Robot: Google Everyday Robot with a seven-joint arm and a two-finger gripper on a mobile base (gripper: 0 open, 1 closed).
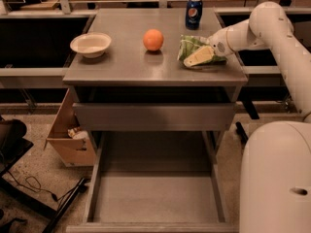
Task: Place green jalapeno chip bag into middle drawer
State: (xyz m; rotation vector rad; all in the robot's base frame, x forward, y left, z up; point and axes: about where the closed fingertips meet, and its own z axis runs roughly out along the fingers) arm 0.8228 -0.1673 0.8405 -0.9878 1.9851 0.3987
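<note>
Closest in, the robot's white base (277,178) is seen filling the bottom right corner, and right next to it the middle drawer (95,178) is pulled all the way out, low down by the floor, with its flat grey bottom laid bare. Off to the left a cardboard box (68,142) is parked on the speckled floor with some scraps tucked inside, and a few black cables (29,184) are strewn in front of it. Just above the open drawer, a second drawer with a tall plain front panel (153,116) is kept pushed in under the tabletop (126,64). Up on top, a pale bowl (90,44) is set at the left, an orange (153,39) is placed about in the middle, and the green jalapeno chip bag (188,44) is found on the right side, so nowhere near the drawer yet. The gripper (195,58) is laid right on top of the bag, reached in from the right by the white arm (262,25); tbh whether it's clamped on the bag or loose can't be told from here. A blue soda can (194,12) is stood upright at the far edge, behind the bag.
</note>
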